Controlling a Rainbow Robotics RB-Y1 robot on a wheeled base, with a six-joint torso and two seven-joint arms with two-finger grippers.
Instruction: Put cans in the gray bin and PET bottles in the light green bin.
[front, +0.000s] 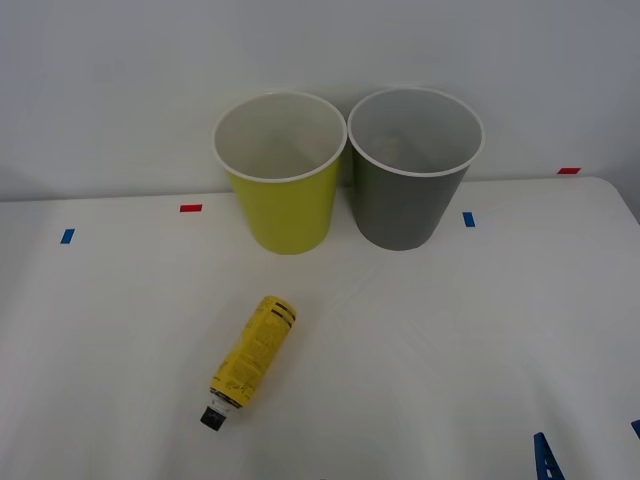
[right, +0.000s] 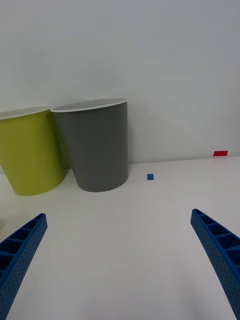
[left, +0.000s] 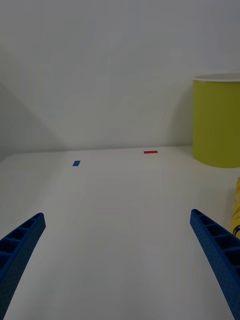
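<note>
- The right gripper has its jaws spread wide with nothing between them, the two blue ribbed fingers apart over bare white bench.
- In the front view that gripper's fingertips just show at about 5 o'clock, low by the near edge.
- The left gripper likewise has its jaws wide open and holds nothing, hanging over the bench on the robot's left side.
- Beside the left gripper's right-hand finger a sliver of the yellow bottle shows; whether the two touch is hard to tell from there, though they look apart.
- In the front view the bottle lies on its side on the bench at about 7 o'clock from centre, its black cap toward the near edge and its base tilted toward the bins.
- The light green bin stands upright at about 12 o'clock from the bottle, well apart from it, by the back wall.
- The gray bin stands upright just beside the green one, on its right, rims nearly touching.
- Small tape marks lie on the bench: a red one and a blue one at 9 to 10 o'clock, a blue one and a red one at 2 to 3 o'clock.
</note>
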